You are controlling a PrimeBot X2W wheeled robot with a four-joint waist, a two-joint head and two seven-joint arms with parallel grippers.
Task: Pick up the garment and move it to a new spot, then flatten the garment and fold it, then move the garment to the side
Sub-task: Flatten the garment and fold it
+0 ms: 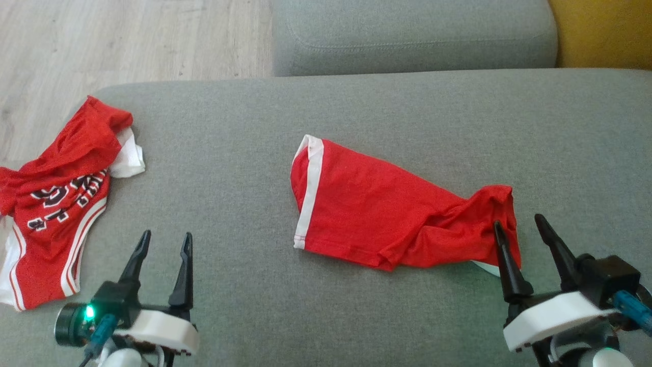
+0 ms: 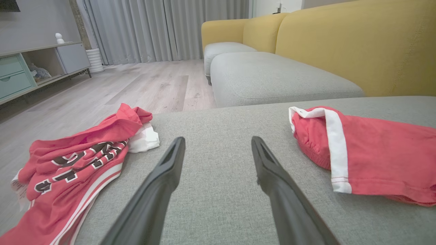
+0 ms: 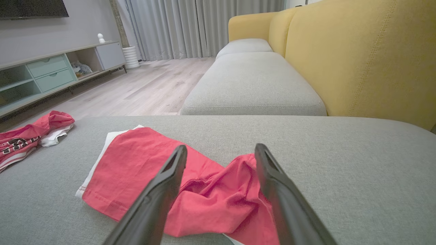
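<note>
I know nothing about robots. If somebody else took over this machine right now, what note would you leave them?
Left gripper: open, empty, over bare grey cushion.
Right gripper: open, empty, fingers at the bunched right end of the red garment with the white band.
That garment lies mid-cushion, its left part fairly flat and its right end crumpled. A printed red jersey lies heaped at the cushion's left edge.
Done: nothing certain.
Left, probably: grasp the garment, flatten it, fold it, move it aside.

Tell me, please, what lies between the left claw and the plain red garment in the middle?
Bare grey cushion lies between the left claw and the garment; nothing rests on that stretch. The head view and the left wrist view both show it.
</note>
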